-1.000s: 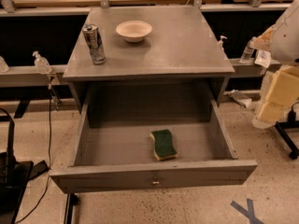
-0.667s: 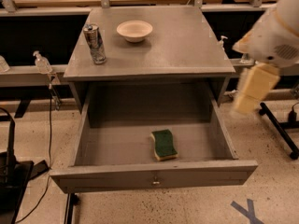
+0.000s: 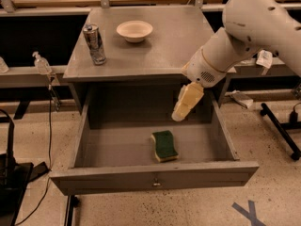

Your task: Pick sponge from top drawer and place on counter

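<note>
Your gripper (image 3: 181,112) hangs under the counter (image 3: 160,51) front edge, nr right corner; open or not, cannot tell. The sponge (image 3: 165,145) lies lower in the drawer (image 3: 155,178), about midway across, long axis approx. front-to-back.

The gripper (image 3: 181,111) now hangs over the top drawer (image 3: 155,175), above the right rear part of its floor, tilted down and toward the drawer's middle. A second ago it was well outside the drawer, off beyond its right wall at the picture's edge. A little later it had come closer but was still outside that wall. The white arm (image 3: 254,22) has swung in with it. Only a slice of it showed before. Now its thick rounded link and forearm reach down from above the drawer's right side and hide the rear end of the drawer's right wall.
</note>
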Controlling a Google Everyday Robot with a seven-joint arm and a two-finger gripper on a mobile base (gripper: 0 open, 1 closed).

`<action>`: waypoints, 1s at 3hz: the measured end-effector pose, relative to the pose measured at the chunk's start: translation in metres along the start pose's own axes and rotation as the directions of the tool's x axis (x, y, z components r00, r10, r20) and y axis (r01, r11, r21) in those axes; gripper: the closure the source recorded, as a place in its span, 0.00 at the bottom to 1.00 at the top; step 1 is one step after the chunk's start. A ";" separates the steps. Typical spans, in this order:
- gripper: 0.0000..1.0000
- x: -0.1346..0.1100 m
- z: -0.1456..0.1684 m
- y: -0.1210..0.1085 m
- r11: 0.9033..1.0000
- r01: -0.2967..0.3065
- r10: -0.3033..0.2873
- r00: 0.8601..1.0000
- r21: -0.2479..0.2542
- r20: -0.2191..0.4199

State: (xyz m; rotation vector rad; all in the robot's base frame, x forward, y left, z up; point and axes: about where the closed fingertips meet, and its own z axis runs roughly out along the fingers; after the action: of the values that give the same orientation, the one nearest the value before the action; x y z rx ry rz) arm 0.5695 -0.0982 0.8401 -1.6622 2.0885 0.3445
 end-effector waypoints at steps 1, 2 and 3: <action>0.00 0.000 -0.001 0.002 1.000 0.002 -0.002 1.000 -0.006 -0.005; 0.00 0.005 0.013 0.003 0.998 -0.067 0.066 0.997 -0.015 -0.032; 0.00 0.012 0.046 0.009 0.987 -0.161 0.157 0.978 -0.016 -0.140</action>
State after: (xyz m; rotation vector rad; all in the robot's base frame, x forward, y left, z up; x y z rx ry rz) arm 0.5672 -0.0852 0.7933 -1.5783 2.3364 0.3167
